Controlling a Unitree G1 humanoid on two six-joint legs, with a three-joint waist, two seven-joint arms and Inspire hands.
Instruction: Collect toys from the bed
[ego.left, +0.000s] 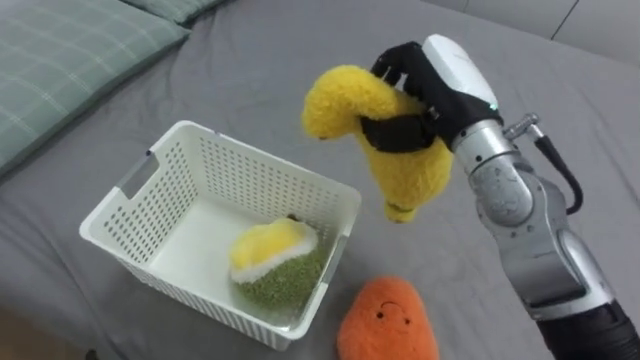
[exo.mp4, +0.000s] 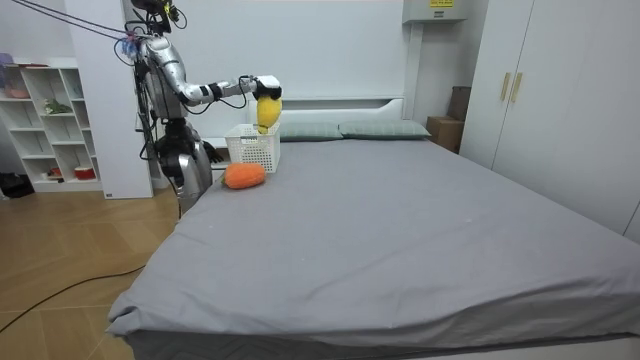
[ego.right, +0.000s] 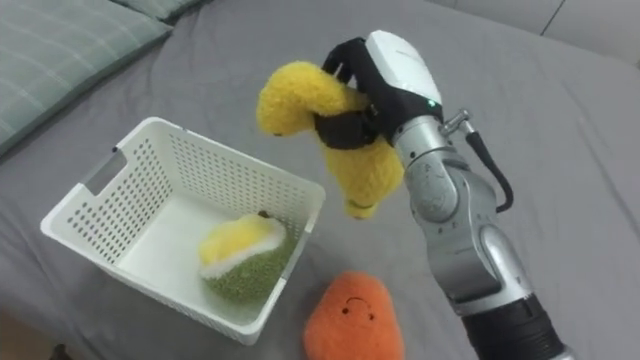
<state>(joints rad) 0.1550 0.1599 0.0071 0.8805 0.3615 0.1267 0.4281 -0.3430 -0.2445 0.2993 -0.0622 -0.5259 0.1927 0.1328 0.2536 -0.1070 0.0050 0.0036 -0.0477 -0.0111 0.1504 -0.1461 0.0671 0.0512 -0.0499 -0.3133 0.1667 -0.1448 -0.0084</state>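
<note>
We note a wide grey bed (exo.mp4: 400, 230) with wood floor (exo.mp4: 70, 270) along its side and a wardrobe (exo.mp4: 560, 100) across it. The sheet lies open beyond the white basket (ego.left: 250, 180), which holds a green-yellow toy (ego.left: 275, 265). The right hand (ego.left: 452, 70) is clamped round the yellow toy (ego.left: 400, 170), raised over the basket's rim. The orange toy (ego.left: 388, 320) sits just beside the basket, cut off below.

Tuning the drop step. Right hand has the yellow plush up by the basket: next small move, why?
Probably carry the right hand slightly toward the robot's left. Its fingers curl round the yellow plush, which seems to hang at the right rim of the white basket, not squarely over it; a green-and-yellow toy fills its near right corner.
</note>
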